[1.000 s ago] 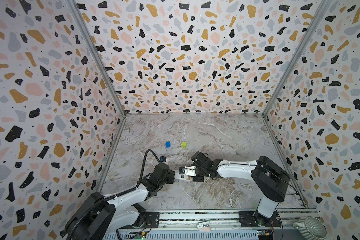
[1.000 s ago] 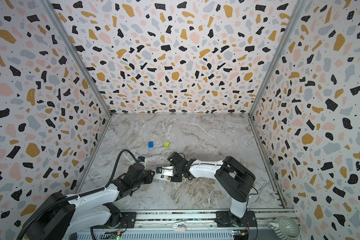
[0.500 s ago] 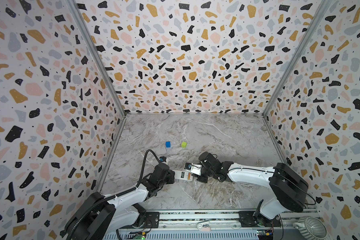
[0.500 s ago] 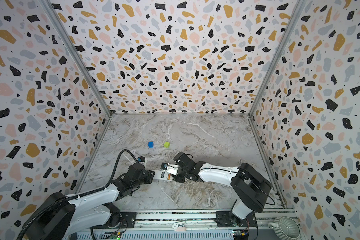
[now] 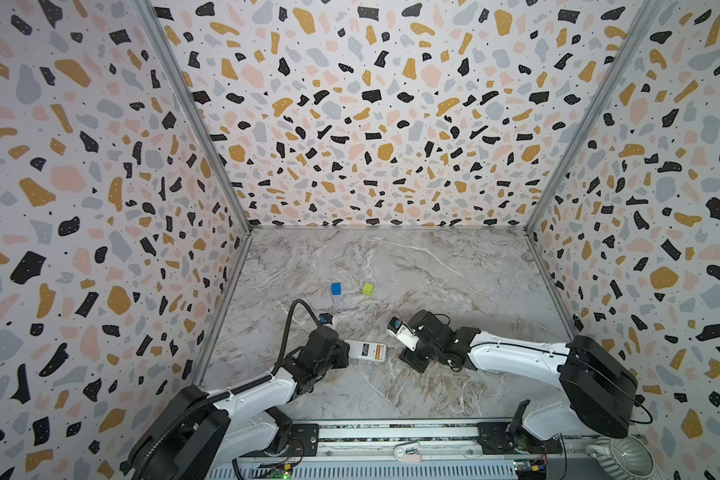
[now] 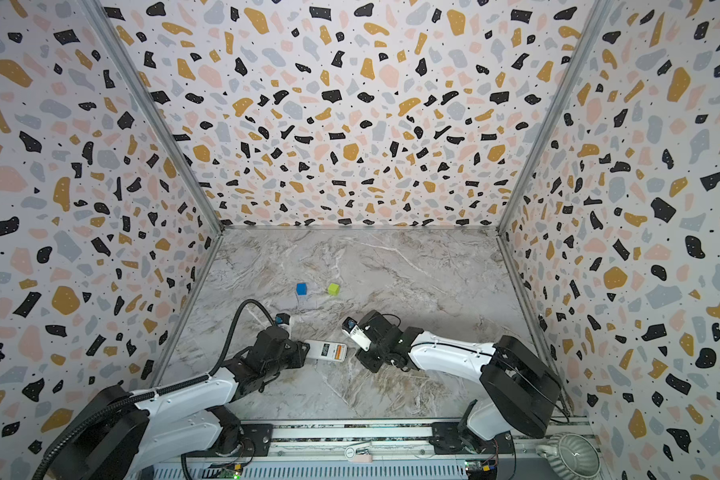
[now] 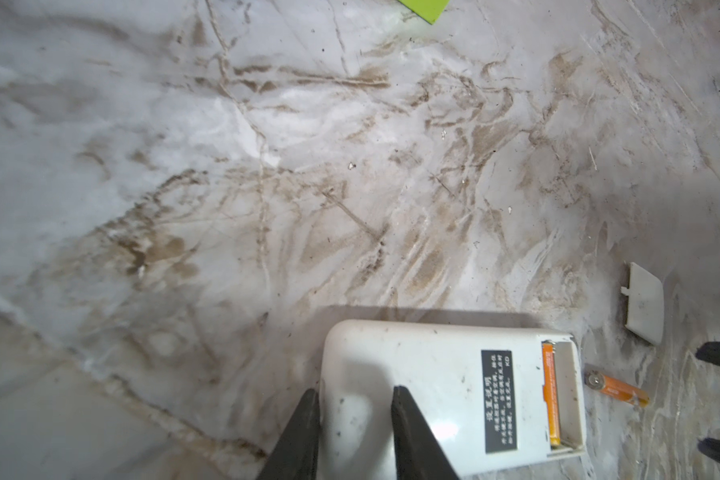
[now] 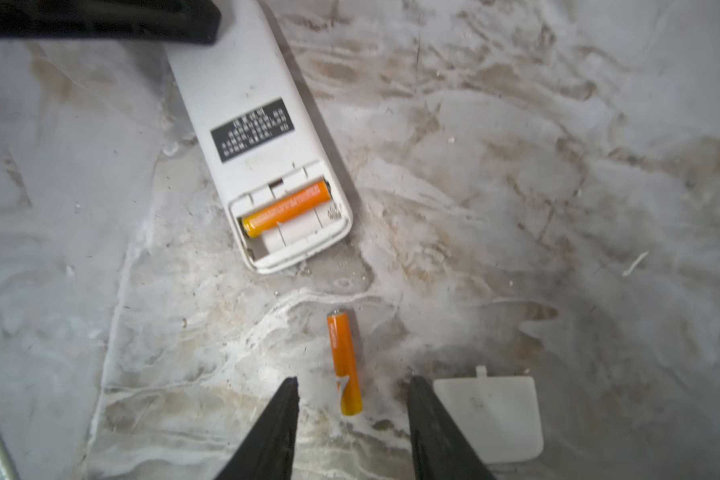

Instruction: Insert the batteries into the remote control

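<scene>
Remote control (image 8: pixel 254 83): oblong, white, lying back-up on the marble, with a black label across its back. The battery compartment (image 8: pixel 298 232) at one end is uncovered. The seated battery (image 8: pixel 287 208), orange, lies crosswise in the slot nearer the label; the outer slot is bare. The loose battery (image 8: pixel 344 361), also orange, lies flat on the marble near that end, apart from the remote.

I count two batteries, a seated battery (image 8: pixel 285 208) and a loose battery (image 8: pixel 344 361); one remote (image 8: pixel 246 124); one cover (image 8: pixel 495 415); two cubes, a blue cube (image 5: pixel 336 288) and a green cube (image 5: pixel 367 289).
</scene>
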You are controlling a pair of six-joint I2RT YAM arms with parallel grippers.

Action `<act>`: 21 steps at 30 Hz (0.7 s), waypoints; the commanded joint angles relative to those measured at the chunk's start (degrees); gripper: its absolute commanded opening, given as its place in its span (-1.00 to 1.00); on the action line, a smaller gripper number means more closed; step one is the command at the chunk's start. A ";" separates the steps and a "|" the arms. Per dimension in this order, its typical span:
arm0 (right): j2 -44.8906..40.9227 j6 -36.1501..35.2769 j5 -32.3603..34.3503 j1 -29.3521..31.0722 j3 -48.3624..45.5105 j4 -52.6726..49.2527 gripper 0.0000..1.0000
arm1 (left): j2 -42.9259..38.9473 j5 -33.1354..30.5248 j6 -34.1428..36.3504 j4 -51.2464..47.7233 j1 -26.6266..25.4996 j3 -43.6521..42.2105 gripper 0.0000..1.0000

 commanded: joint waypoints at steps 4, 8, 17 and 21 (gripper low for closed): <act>1.74 3.32 1.31 -0.14 0.33 -2.64 -0.04 | -0.29 0.55 0.43 -3.66 -0.10 -1.42 -0.37; 2.96 3.09 0.28 -0.16 0.41 -2.65 -0.07 | -0.16 0.55 0.43 -3.50 -0.10 -1.43 -0.37; 3.29 2.30 1.13 0.16 1.75 -3.73 -0.17 | -1.86 -1.54 1.60 -7.03 -0.58 0.75 -0.36; 0.70 3.37 0.56 -0.35 1.08 -1.69 -0.14 | -4.86 -3.42 2.57 -9.93 -2.61 3.48 -0.32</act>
